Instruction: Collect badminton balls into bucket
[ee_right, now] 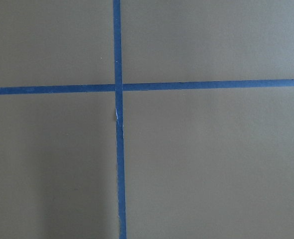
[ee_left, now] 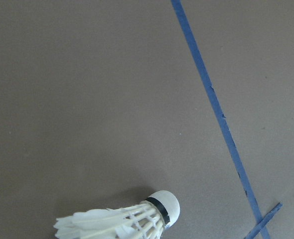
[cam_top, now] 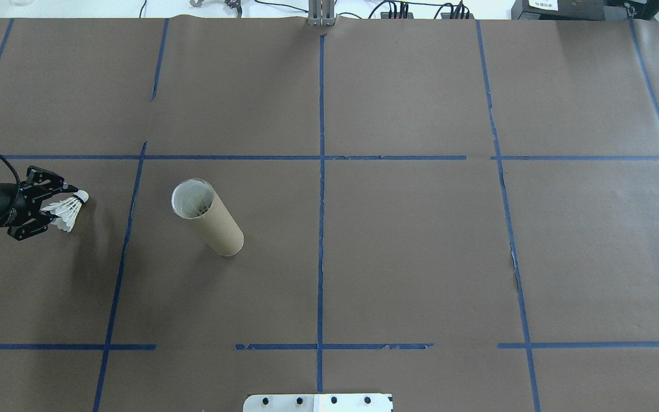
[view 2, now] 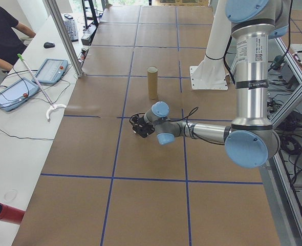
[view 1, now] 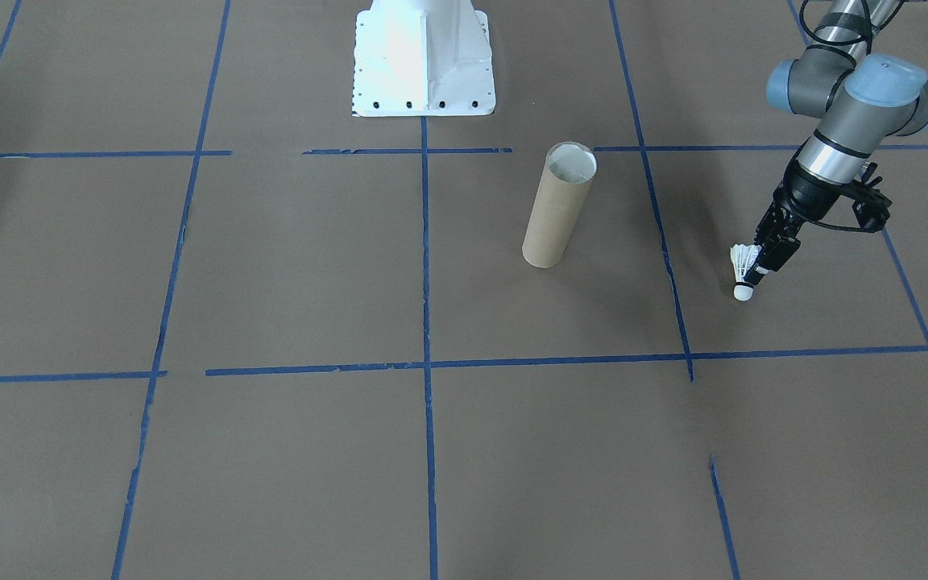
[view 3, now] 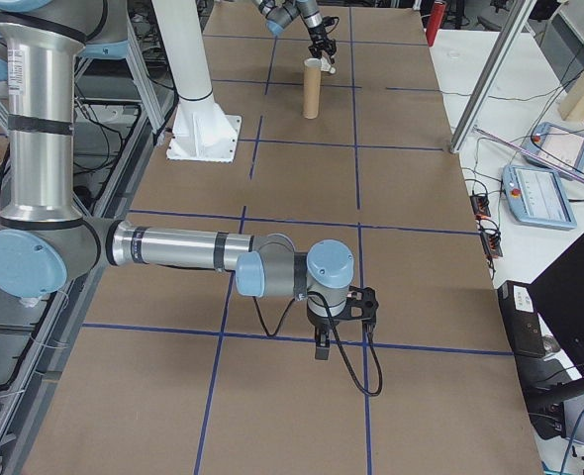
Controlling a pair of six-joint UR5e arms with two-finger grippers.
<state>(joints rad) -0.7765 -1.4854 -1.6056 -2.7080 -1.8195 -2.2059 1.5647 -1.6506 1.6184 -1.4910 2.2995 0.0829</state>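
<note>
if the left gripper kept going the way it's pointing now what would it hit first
Probably the table paper. The left gripper, open around the shuttlecock, slants down in the front view, so it would likely land short of the tube. Depth is unclear.

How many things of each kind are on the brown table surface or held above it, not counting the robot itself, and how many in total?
Shuttlecock: 1, at the left gripper
Cardboard tube: 1, standing upright
White metal pedestal base: 1
Total: 3
</note>
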